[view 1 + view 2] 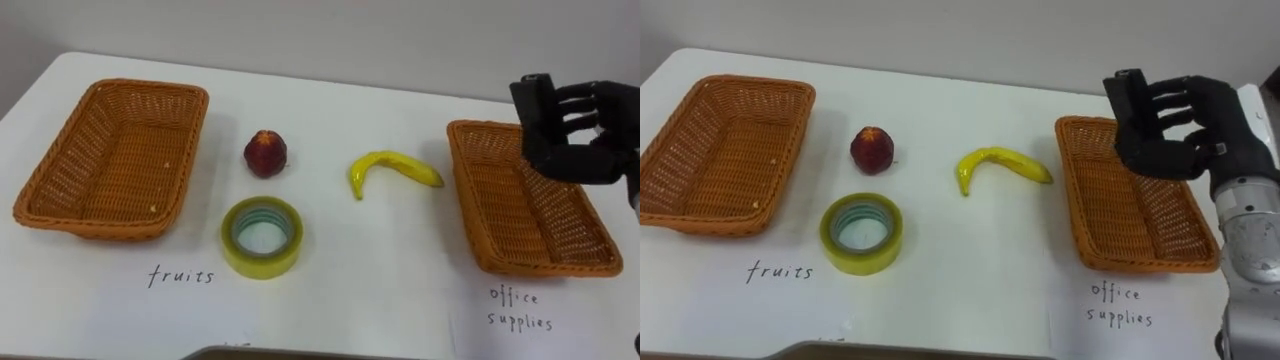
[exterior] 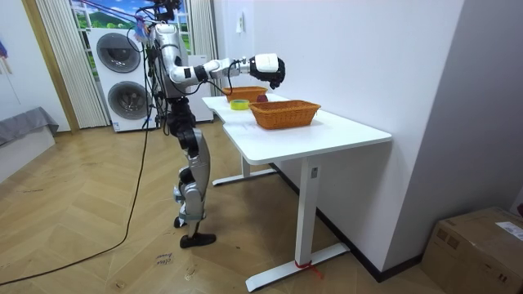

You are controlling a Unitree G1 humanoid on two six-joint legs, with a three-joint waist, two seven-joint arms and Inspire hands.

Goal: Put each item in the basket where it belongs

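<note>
A dark red fruit (image 1: 266, 153) and a yellow banana (image 1: 392, 170) lie on the white table between two wicker baskets. A yellow tape roll (image 1: 262, 236) lies flat in front of the red fruit. The left basket (image 1: 115, 160) holds nothing; handwriting on the table marks it for fruit. The right basket (image 1: 520, 215), marked for office supplies, holds nothing either. My right hand (image 1: 1165, 125) hovers above the right basket's far end, nearly closed, fingers curled in, a black object in it. In the room view I stand at the table's long front side with that hand (image 2: 270, 69) stretched out over it.
The table's near edge (image 1: 300, 350) runs along the bottom of the eye views. Bare tabletop lies between the baskets around the three items. In the room view, washing machines (image 2: 122, 77) stand behind me and a wall (image 2: 368, 57) runs along the table's far side.
</note>
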